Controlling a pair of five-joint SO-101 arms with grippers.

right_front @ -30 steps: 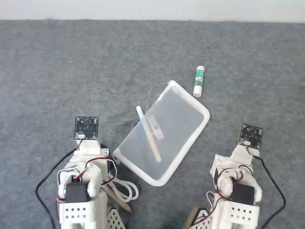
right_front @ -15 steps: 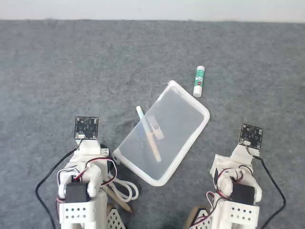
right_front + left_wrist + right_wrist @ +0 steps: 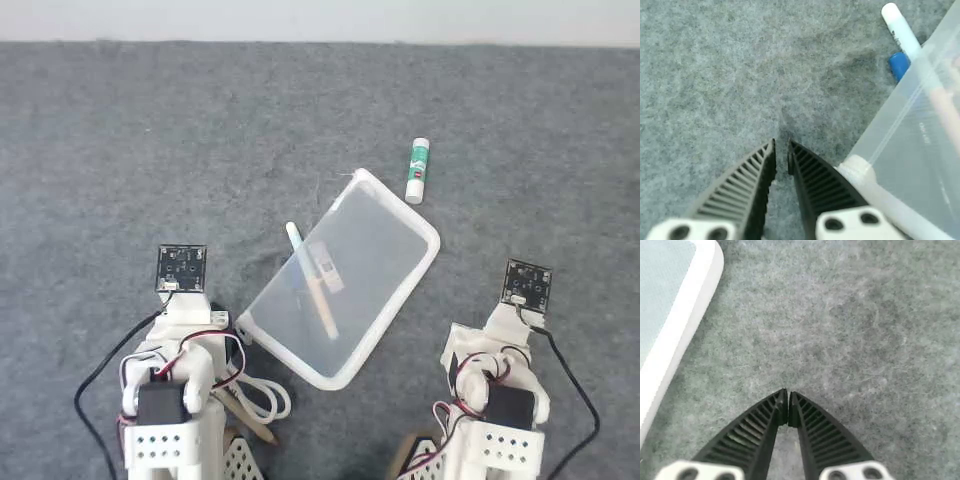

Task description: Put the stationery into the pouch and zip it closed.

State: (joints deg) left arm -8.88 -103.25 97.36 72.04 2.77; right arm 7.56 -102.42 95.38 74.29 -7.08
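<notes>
right end effector [image 3: 788,407]: fingers together, over grey felt | pouch [image 3: 675,315]: white edge beside

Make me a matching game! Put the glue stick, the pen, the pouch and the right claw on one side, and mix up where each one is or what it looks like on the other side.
Column one
1. glue stick
2. pen
3. pouch
4. right claw

Column two
A. see-through, with a white rim
B. shut, holding nothing
C. lying by itself on the grey mat, apart from the pouch
D. white end poking out past the pouch's edge

Right pairs: 1-C, 2-D, 3-A, 4-B
</notes>
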